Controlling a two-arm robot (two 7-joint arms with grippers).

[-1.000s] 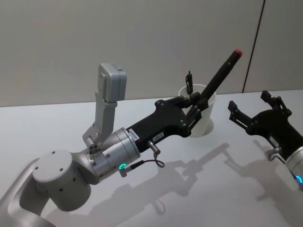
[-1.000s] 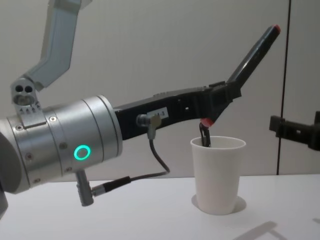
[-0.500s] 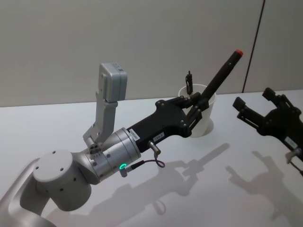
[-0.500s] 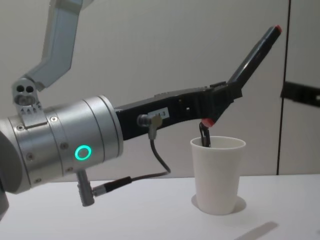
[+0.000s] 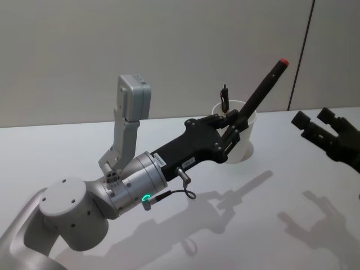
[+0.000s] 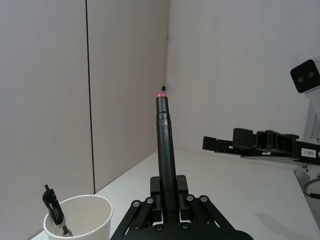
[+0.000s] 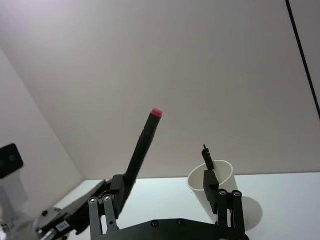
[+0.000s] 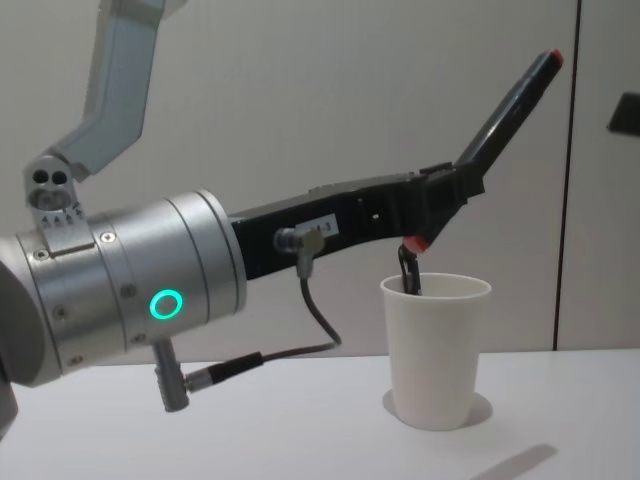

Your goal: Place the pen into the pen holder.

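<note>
**A:** Which step is this?

**B:** The pen is held up beside the holder, for the right tool to take. At the centre of the head view, the left tool (image 5: 232, 128) is clamped on the pen (image 5: 261, 90). The pen slants up to the right, its lower tip to the side of the white pen holder (image 5: 243, 147) on the surface (image 5: 56, 154).

**A:** And next?

**B:** Probably close the right tool on the pen's upper end, then release the left. The right tool (image 5: 314, 119) hangs at the right edge, fingers apart and empty.

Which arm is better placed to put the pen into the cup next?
Right, once it has taken the pen from the left. The left gripper holds the pen tilted beside the pen holder; the right gripper hangs open, off to the side.
</note>
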